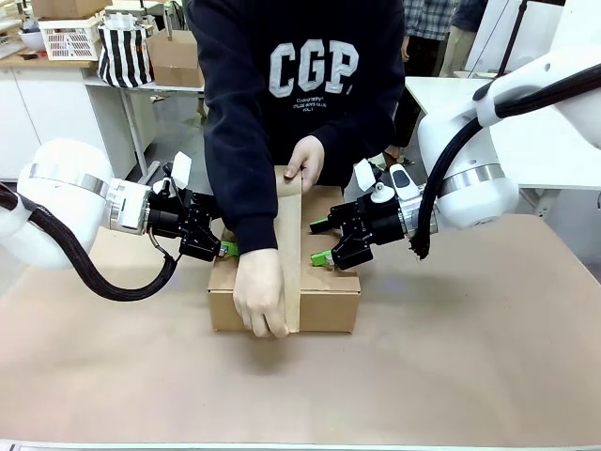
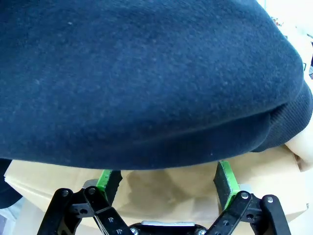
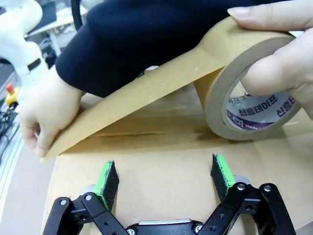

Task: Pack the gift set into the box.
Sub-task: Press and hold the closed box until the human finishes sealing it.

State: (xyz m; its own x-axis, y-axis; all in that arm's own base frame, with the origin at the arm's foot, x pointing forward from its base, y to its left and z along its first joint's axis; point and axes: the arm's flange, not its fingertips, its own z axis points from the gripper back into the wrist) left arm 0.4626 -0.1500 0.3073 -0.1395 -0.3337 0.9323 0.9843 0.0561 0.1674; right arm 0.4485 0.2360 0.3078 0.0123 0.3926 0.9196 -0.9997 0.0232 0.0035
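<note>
The brown cardboard box [image 1: 324, 299] sits mid-table with its flaps closed; the gift set is hidden. A person stretches brown tape [image 1: 292, 246] over the top seam, one hand [image 1: 258, 296] pressing the strip on the front face. The other hand [image 3: 274, 73] holds the tape roll [image 3: 222, 105] at the far edge. My left gripper [image 1: 225, 249] is open at the box's left top edge, under the person's dark sleeve [image 2: 146, 73]. My right gripper [image 1: 319, 241] is open just over the right half of the lid; its green pads [image 3: 106, 178] straddle bare cardboard [image 3: 161, 147].
The person stands at the far side and leans over the box, forearms between my two arms. Brown paper covers the table [image 1: 470, 376], with free room in front and to the right. A striped bag [image 1: 125, 52] and a smaller carton [image 1: 177, 56] stand far behind.
</note>
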